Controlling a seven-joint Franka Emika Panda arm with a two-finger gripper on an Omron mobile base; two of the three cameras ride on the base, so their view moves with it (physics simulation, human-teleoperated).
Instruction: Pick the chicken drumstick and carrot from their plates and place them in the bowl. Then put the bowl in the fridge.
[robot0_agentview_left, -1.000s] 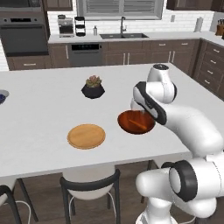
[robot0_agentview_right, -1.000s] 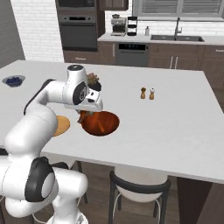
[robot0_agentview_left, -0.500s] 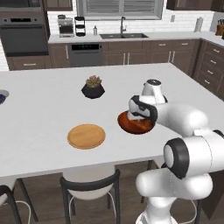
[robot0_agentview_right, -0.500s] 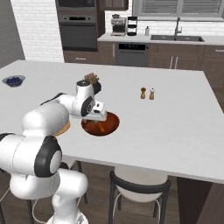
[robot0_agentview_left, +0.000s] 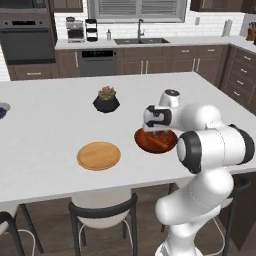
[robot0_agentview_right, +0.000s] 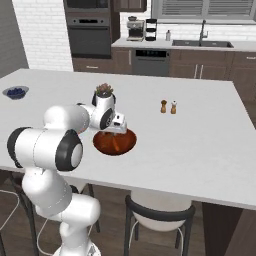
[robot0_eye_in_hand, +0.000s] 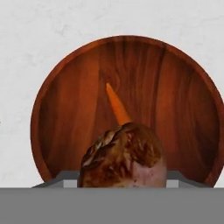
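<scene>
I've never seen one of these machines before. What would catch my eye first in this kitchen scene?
Probably the big white arm bent low over the glossy reddish-brown round bowl near the front of the pale island counter, its jaws closed around a dark reddish-brown chicken drumstick just above the bowl. A thin orange carrot already lies inside. To the left on the counter sit a flat round tan wooden plate and a black faceted plant pot.

My arm folds forward from the base, elbow bent sharply, forearm reaching level over the worktop. My hand (robot0_agentview_left: 156, 131) points straight down, fingers half spread and clamped on the chicken drumstick (robot0_eye_in_hand: 123, 157).
</scene>
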